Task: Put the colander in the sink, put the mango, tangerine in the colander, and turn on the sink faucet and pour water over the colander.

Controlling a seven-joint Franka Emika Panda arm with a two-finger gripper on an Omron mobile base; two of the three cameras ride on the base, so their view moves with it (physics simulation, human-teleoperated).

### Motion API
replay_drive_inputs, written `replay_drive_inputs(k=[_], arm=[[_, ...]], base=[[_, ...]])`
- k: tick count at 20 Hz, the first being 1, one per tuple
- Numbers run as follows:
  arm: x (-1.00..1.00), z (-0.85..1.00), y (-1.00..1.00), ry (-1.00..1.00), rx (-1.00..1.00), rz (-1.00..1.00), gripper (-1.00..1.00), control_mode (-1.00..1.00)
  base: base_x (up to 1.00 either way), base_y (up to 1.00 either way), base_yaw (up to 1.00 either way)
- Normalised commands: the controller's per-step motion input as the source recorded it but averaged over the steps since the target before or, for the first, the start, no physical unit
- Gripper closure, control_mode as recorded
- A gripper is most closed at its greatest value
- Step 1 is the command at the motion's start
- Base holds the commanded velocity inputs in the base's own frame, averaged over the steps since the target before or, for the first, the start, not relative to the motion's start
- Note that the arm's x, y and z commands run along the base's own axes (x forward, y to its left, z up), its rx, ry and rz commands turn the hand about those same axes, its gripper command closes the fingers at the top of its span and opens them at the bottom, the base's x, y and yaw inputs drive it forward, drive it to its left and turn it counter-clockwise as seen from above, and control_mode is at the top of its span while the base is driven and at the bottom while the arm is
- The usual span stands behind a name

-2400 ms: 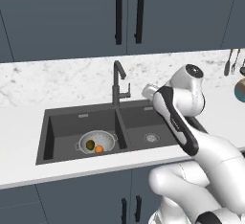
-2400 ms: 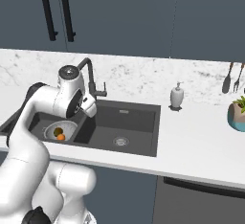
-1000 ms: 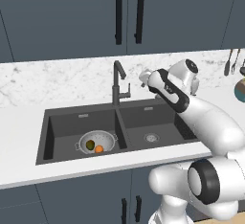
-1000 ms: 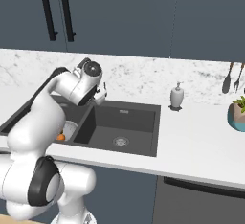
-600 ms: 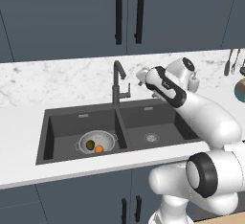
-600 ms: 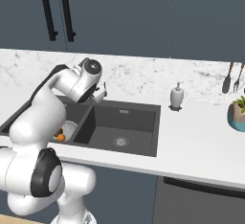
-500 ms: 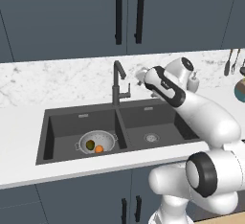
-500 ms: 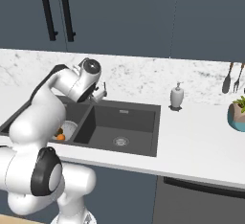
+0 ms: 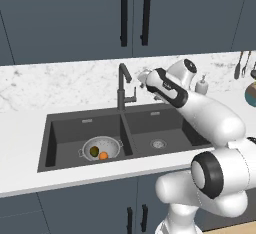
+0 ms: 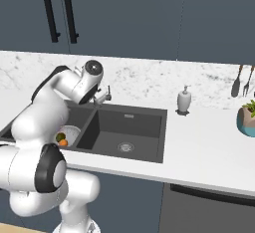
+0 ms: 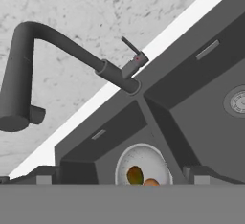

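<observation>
The colander sits in the left basin of the sink, holding the mango and the tangerine. The black sink faucet stands behind the divider with its spout pointing forward over it. My gripper hovers open and empty just right of the faucet, at about spout height. In the hand view the faucet and its side lever lie ahead, above the colander, mango and tangerine. The gripper stands over the sink's back edge.
A white soap dispenser stands on the counter right of the sink. A potted plant and hanging utensils are at the far right. Dark cabinets hang above the marble backsplash. The right basin holds only its drain.
The hand has swung up and left from over the right basin to beside the faucet, creeping closer in the last half second. The jaws stay open. Colander and fruit have not moved.
</observation>
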Motion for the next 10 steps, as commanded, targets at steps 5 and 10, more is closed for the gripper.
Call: replay_drive_inputs(k=[5,10], arm=[[0.35,0.0,0.0,0.0,0.0,0.0,-1.0,-1.0],[0.3,-0.03,0.0,0.0,0.0,0.0,-1.0,-1.0]], base=[[0.0,0.0,0.0],[0.0,0.0,0.0]])
